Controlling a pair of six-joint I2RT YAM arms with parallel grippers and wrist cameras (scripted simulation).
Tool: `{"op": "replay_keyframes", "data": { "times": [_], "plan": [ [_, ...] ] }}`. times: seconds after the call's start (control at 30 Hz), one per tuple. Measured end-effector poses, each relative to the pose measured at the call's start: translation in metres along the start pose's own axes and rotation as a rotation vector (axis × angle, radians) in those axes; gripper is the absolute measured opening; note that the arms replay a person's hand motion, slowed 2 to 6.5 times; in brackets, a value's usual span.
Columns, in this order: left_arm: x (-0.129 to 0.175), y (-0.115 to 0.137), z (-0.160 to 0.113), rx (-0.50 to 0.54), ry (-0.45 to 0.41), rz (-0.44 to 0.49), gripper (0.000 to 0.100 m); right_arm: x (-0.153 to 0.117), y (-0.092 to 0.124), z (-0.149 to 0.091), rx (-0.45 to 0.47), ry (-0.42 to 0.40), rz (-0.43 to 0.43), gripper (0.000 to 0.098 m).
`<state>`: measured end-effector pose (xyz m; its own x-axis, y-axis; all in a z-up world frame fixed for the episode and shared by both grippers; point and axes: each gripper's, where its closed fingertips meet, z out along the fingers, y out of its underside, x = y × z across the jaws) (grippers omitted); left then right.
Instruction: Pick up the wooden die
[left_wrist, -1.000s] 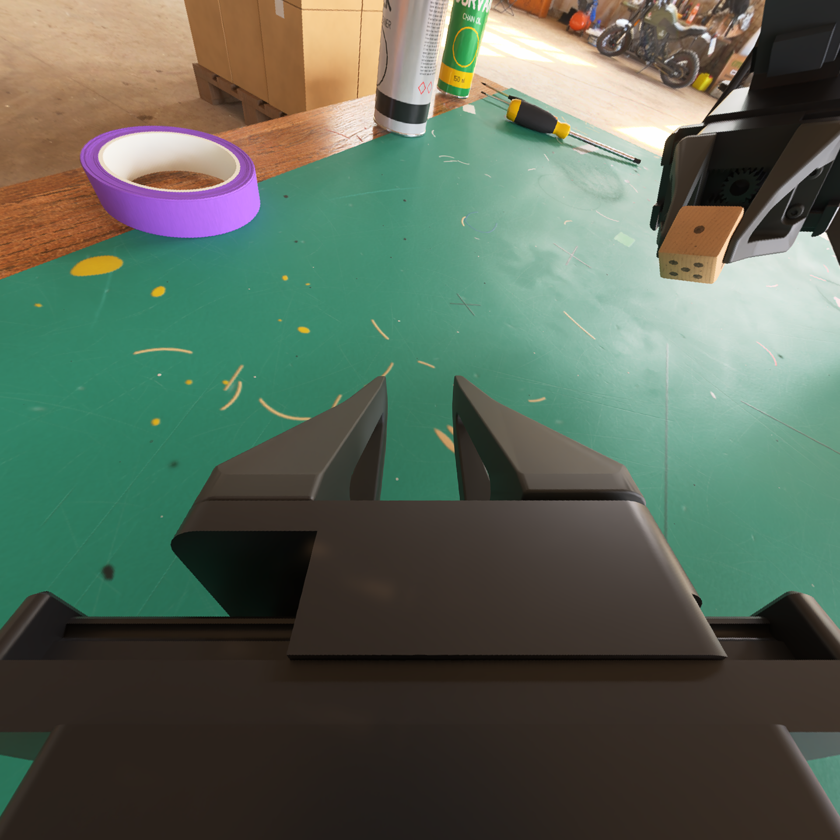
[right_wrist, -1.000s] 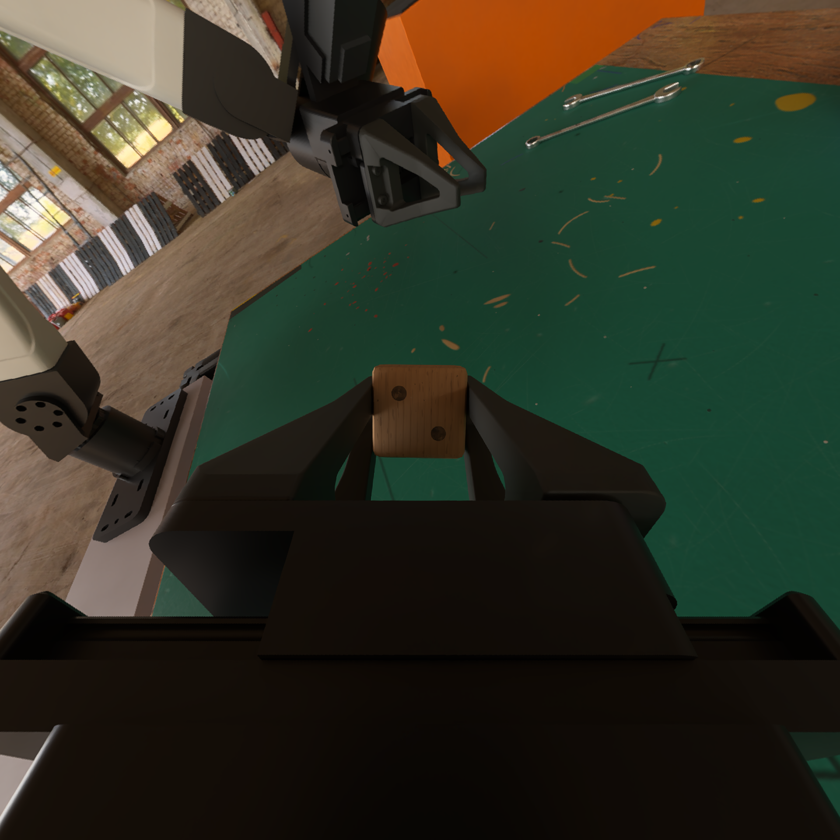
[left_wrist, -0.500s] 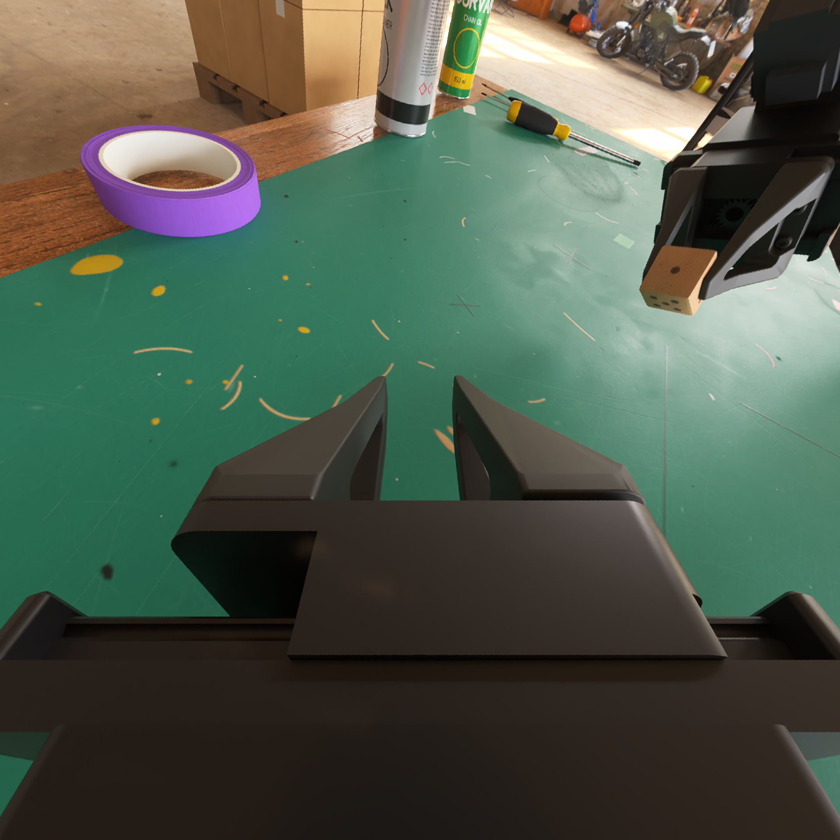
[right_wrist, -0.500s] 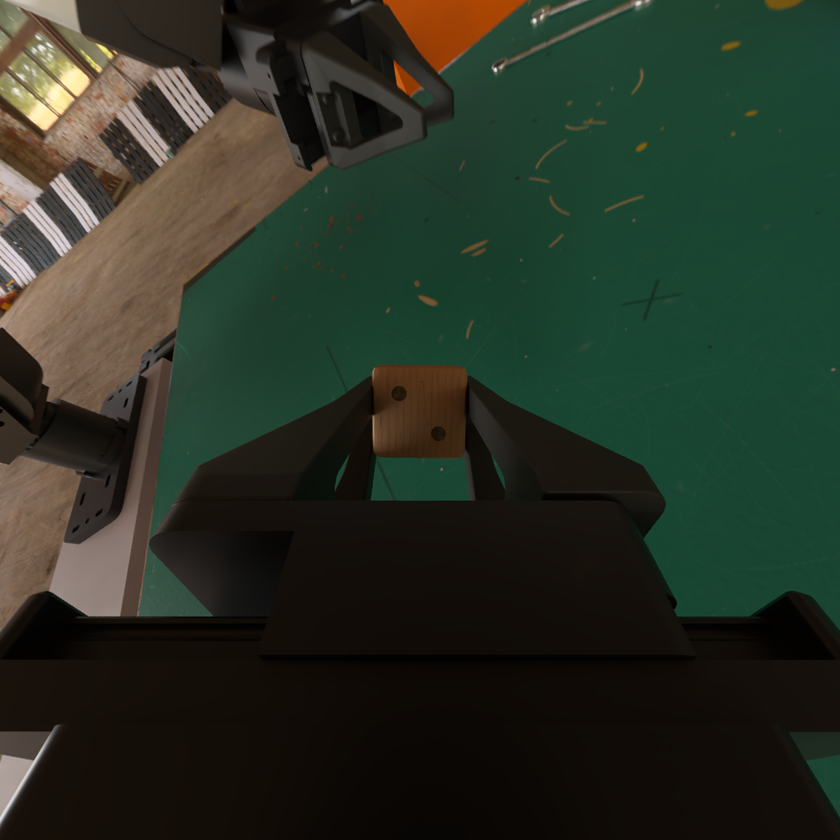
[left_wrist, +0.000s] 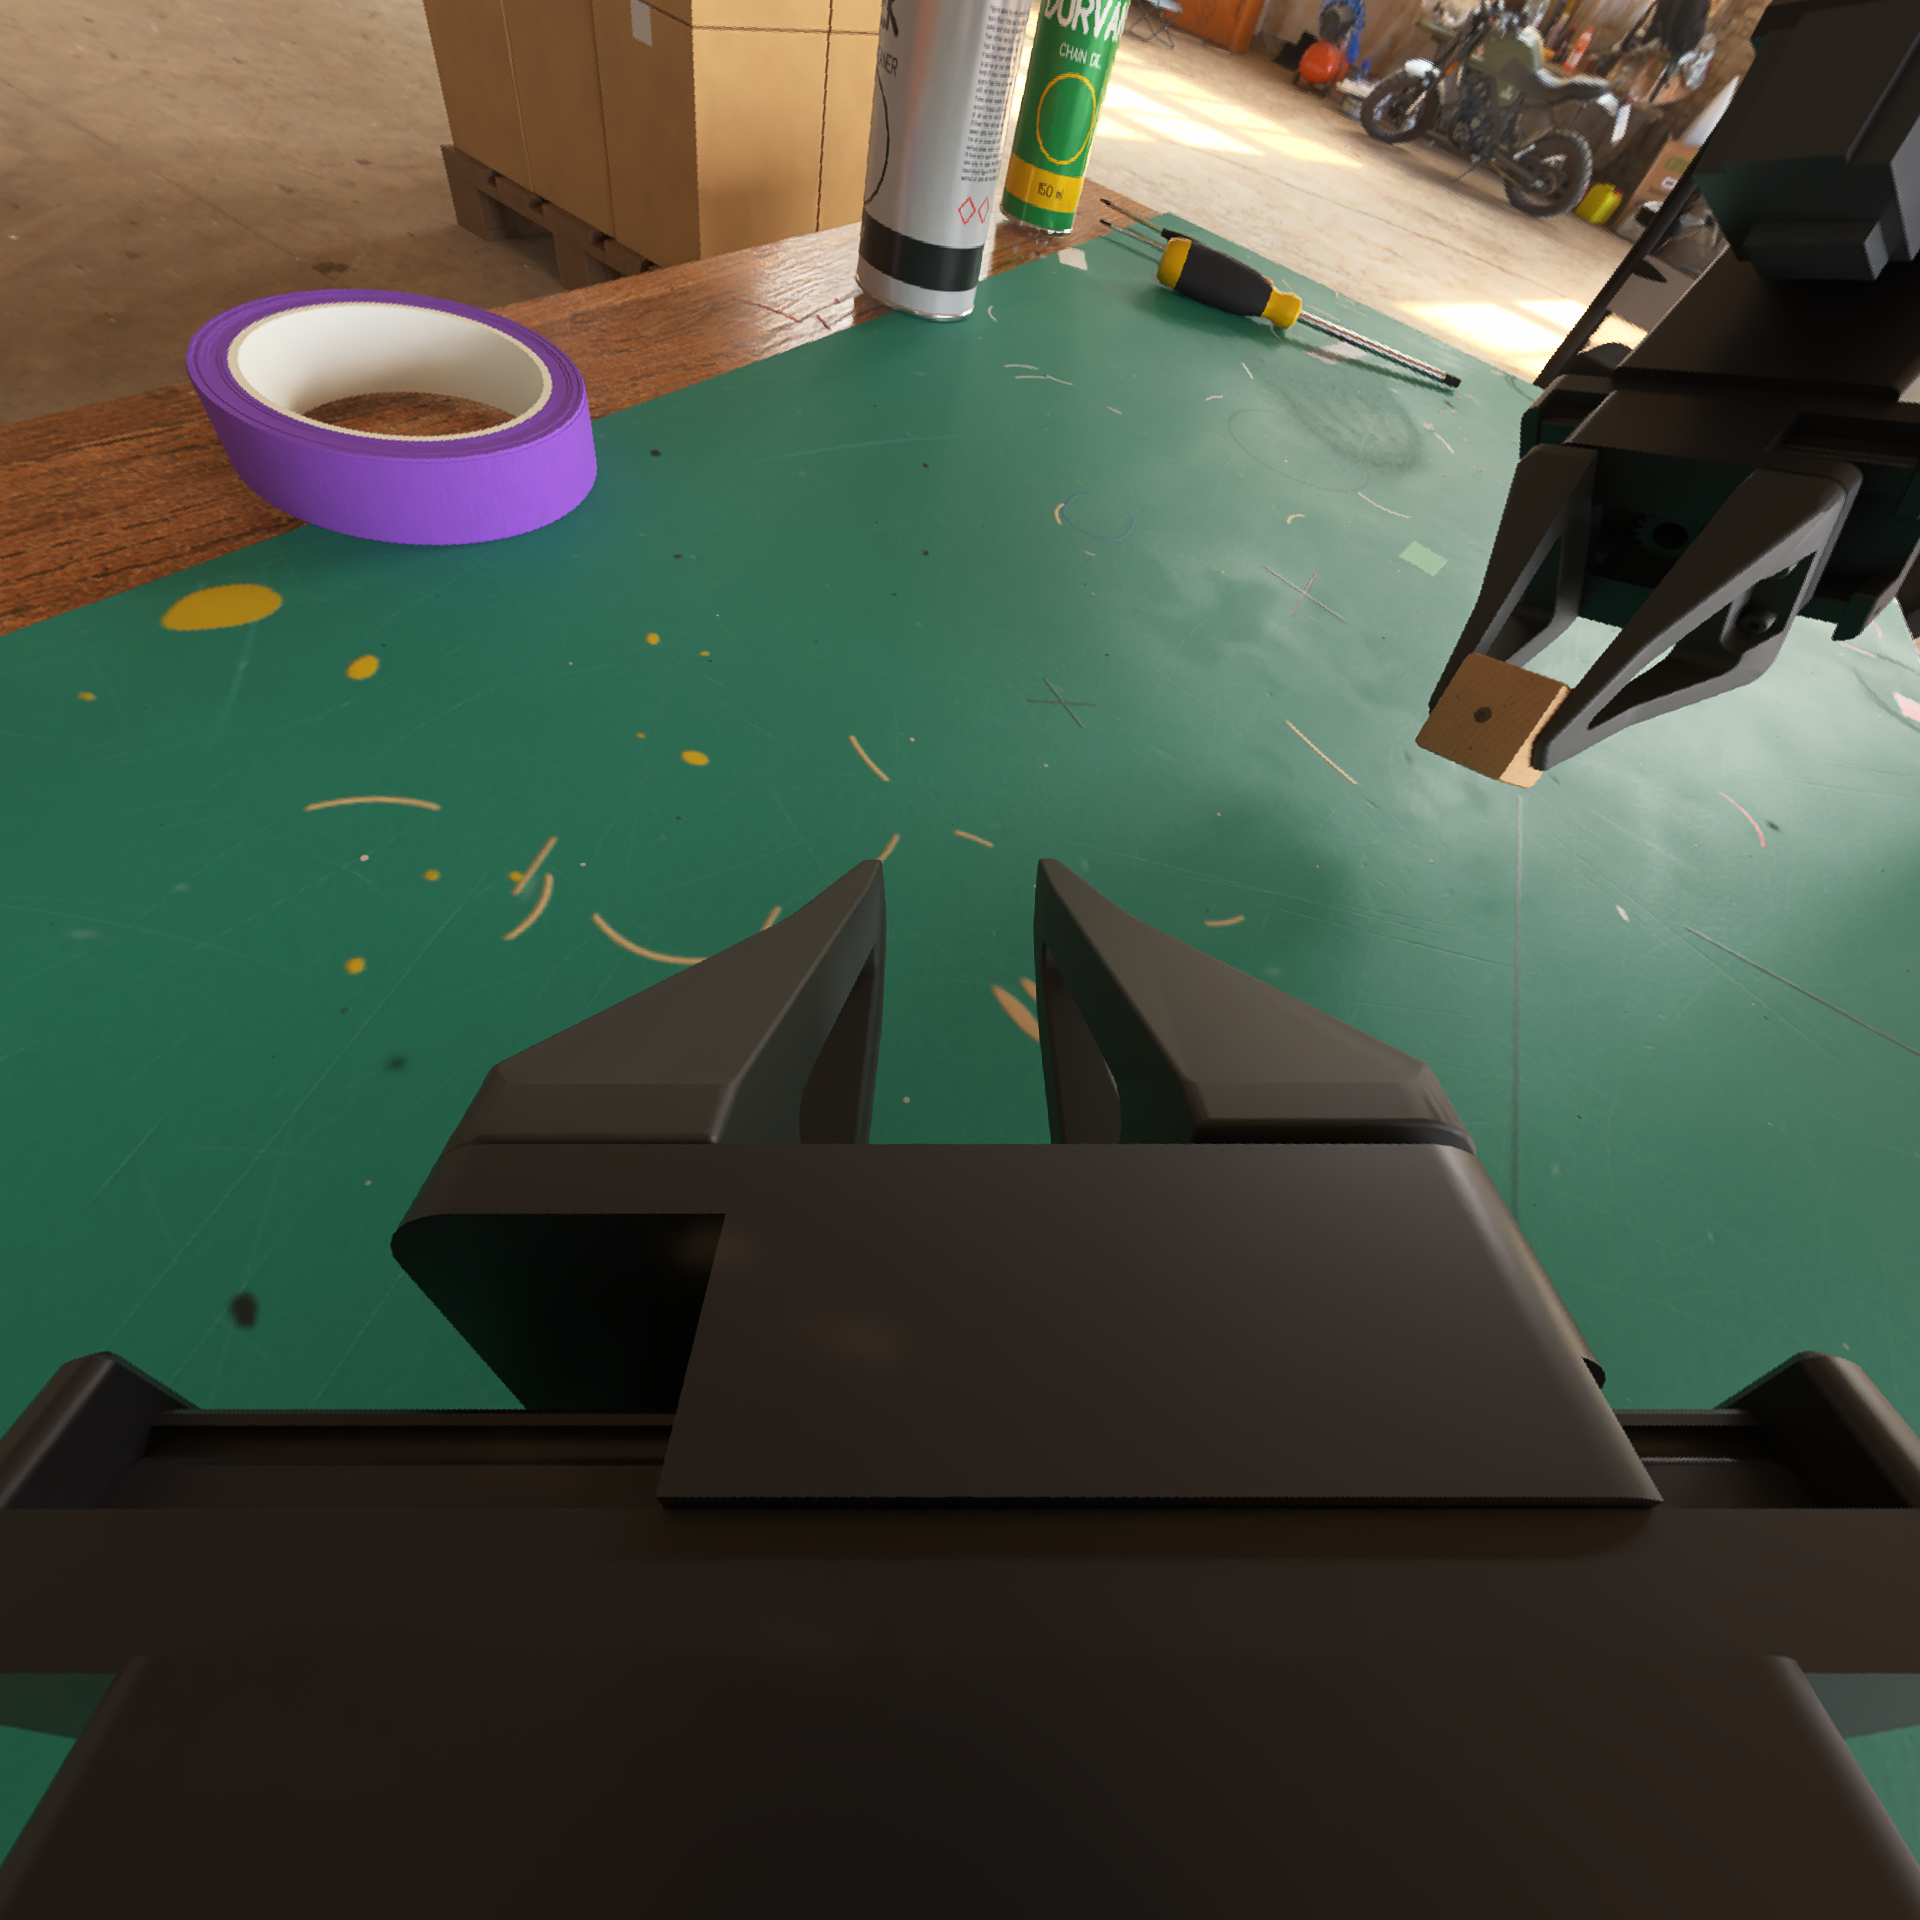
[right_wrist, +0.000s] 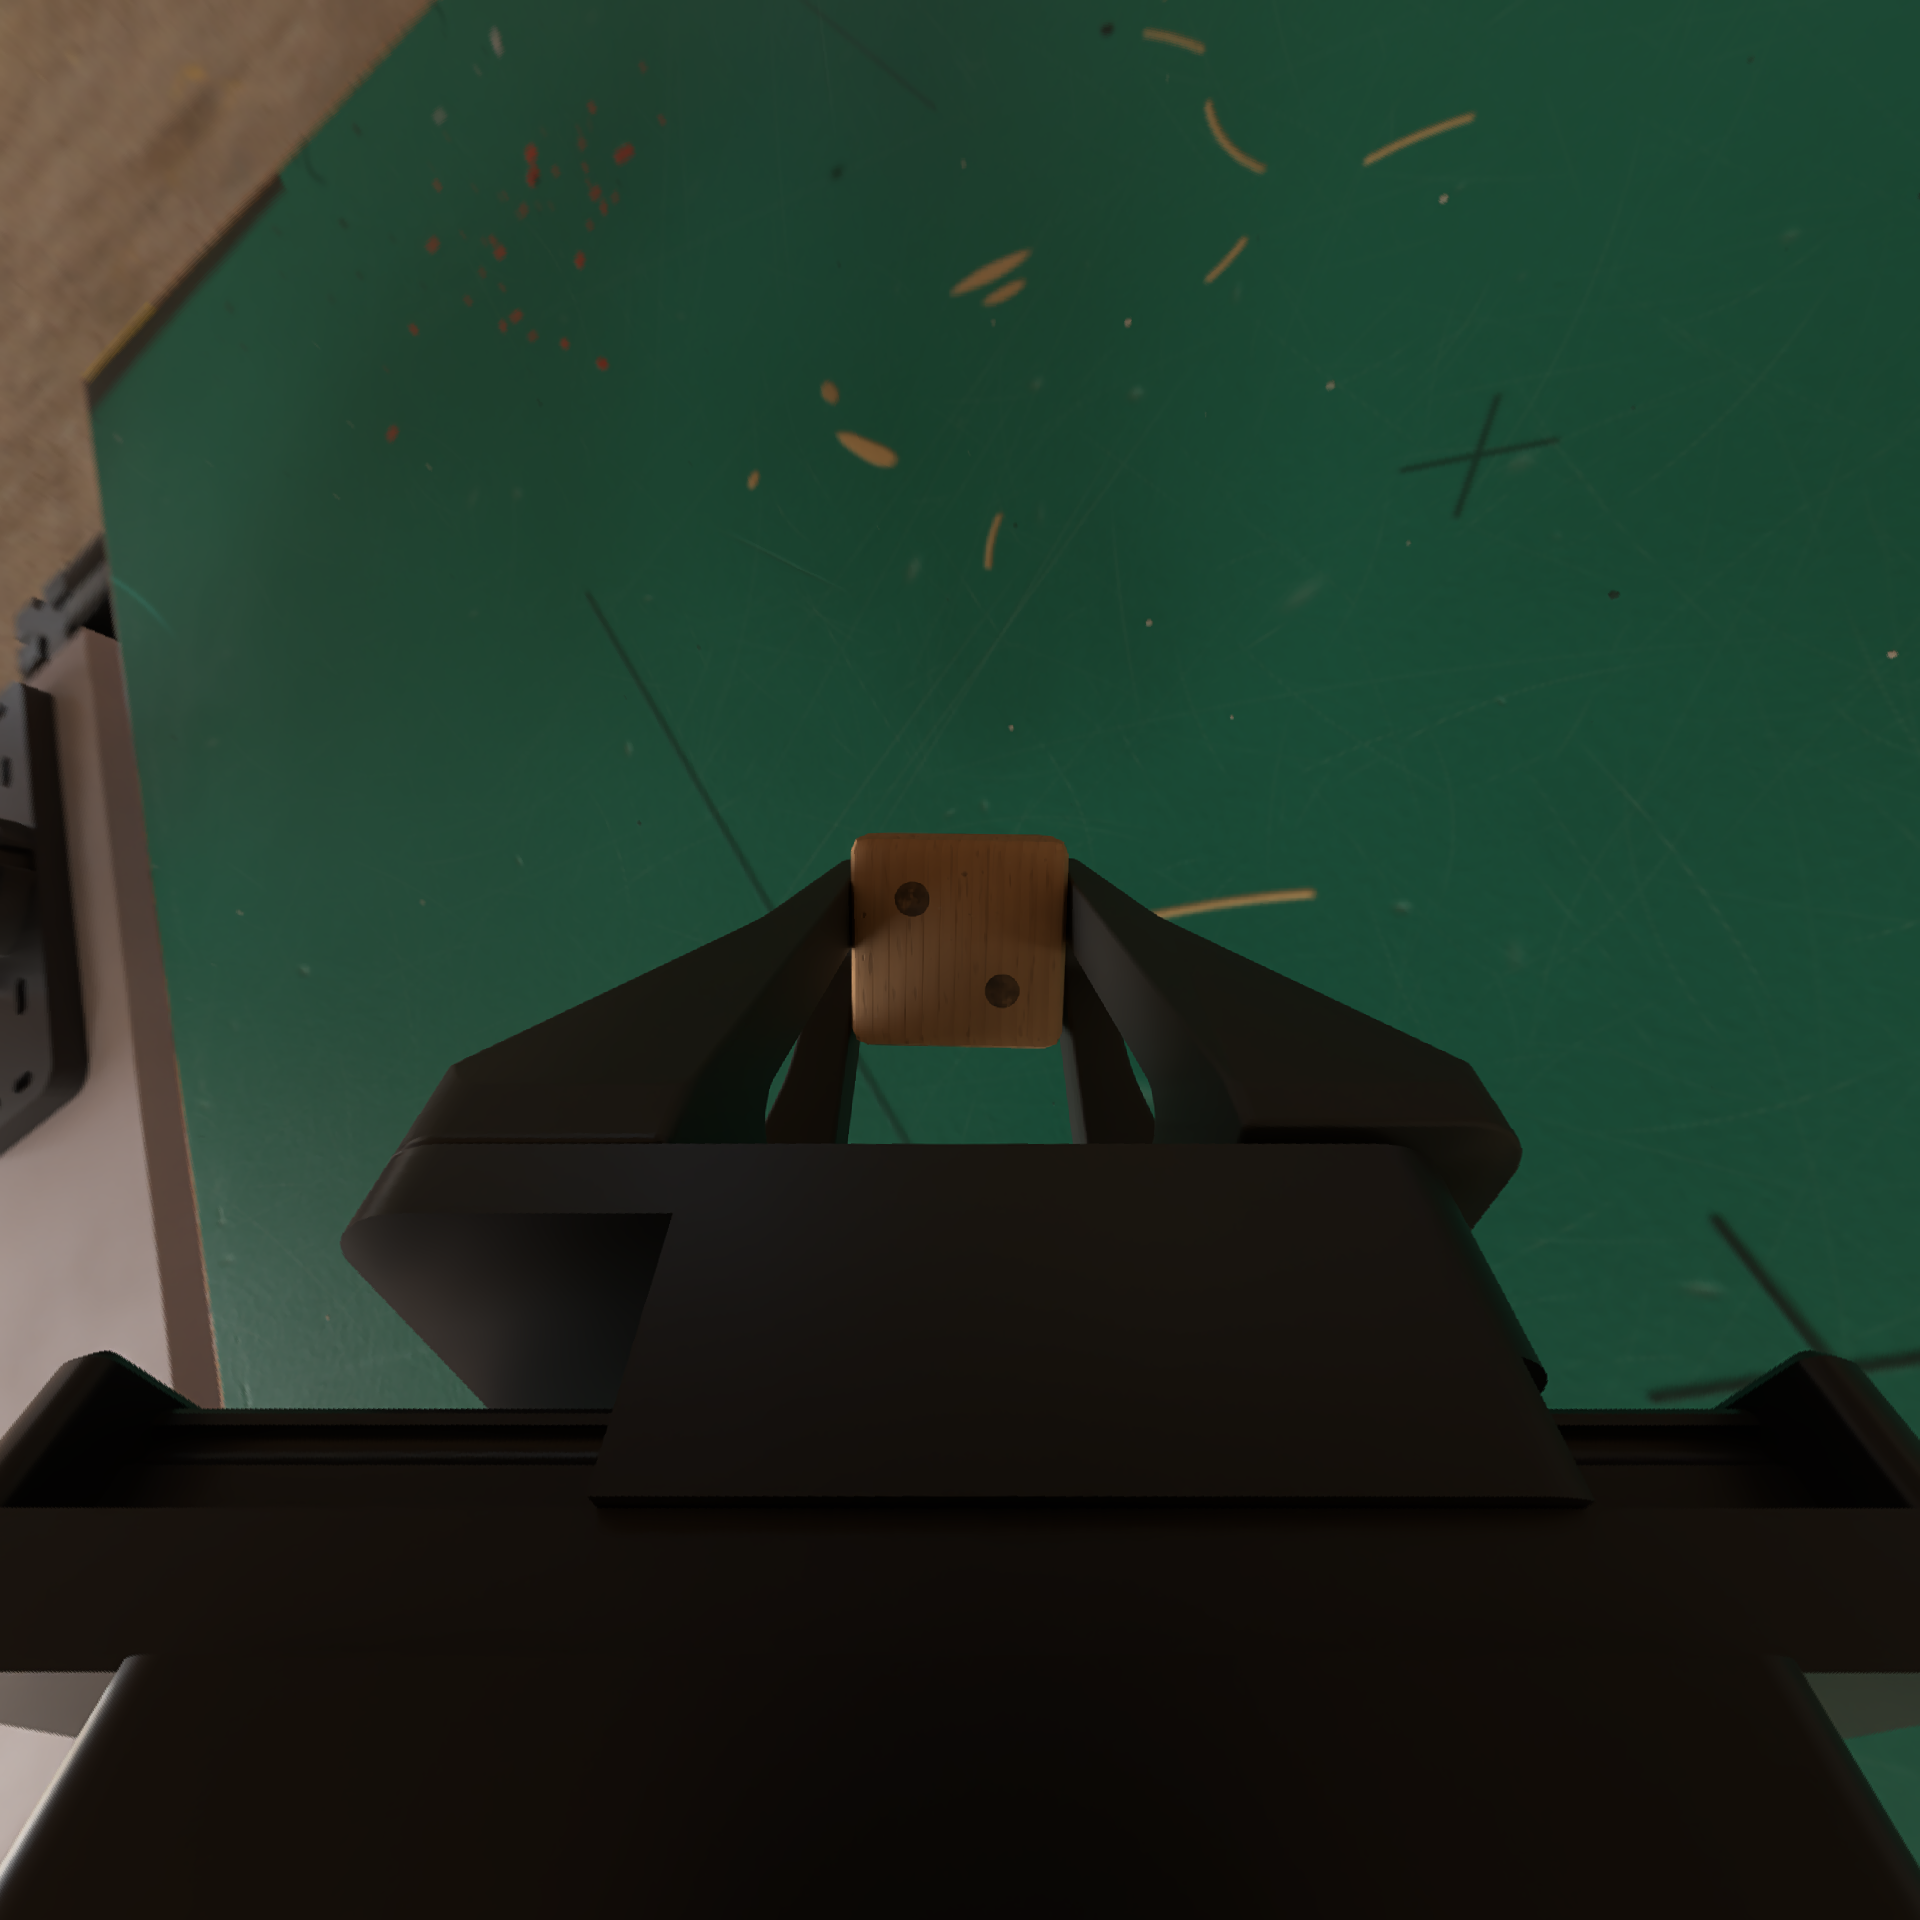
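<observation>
Each matte black tool has two angular, wedge-shaped fingers with triangular cut-outs.

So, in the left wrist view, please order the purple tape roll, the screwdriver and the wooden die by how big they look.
1. purple tape roll, clearly largest.
2. screwdriver, long but thin, and farther away.
3. wooden die, smallest, held in the right tool.

Printed writing stands on the silver can and the green can at upper centre of the left wrist view; the die bears pips.
</observation>
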<state>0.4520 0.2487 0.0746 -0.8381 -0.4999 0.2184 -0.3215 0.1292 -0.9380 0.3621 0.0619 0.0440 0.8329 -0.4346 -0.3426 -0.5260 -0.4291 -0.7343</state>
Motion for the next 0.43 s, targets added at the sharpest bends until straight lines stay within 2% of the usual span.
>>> {"op": "replay_keyframes", "data": {
  "times": [0.43],
  "plan": [
    [0.001,0.001,0.000,-0.002,0.002,0.002,0.024,0.005,0.015,0.005,-0.161,0.103,-0.059,0.0305]
  ]
}}
